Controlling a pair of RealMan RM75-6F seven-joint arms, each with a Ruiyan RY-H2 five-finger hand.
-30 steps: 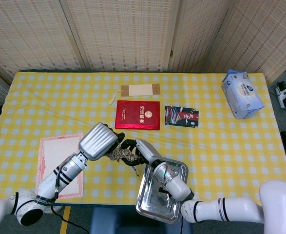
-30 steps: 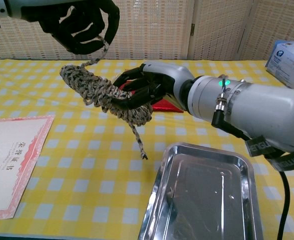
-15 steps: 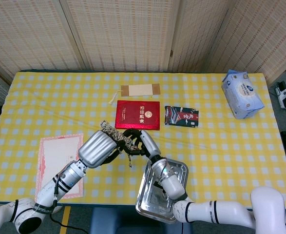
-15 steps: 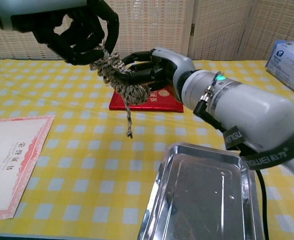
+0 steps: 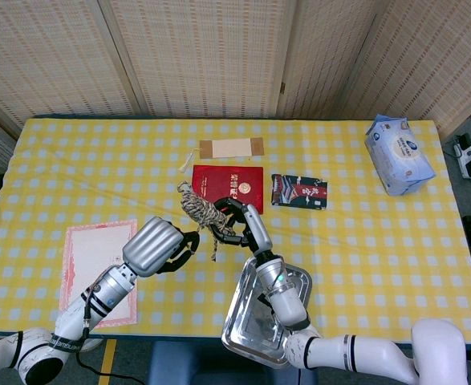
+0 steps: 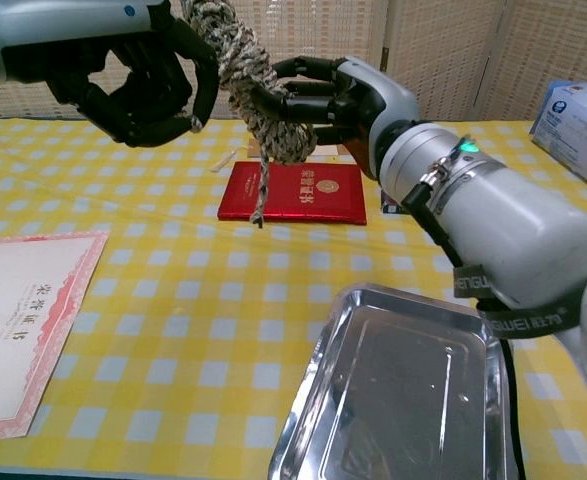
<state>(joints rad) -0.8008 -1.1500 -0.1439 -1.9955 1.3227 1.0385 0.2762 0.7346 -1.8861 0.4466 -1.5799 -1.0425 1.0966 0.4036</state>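
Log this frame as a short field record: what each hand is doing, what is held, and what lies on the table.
Right hand: holds a coiled rope bundle raised above the table, one loose end hanging down.
Left hand: beside the bundle, fingers curled, pinching the rope's other end.
Below the rope: red booklet, flat on the yellow checked tablecloth.
Near edge: metal tray, nothing in it.
Near left: pink-bordered certificate, flat.
Elsewhere: tan card, dark packet, tissue pack at far right.
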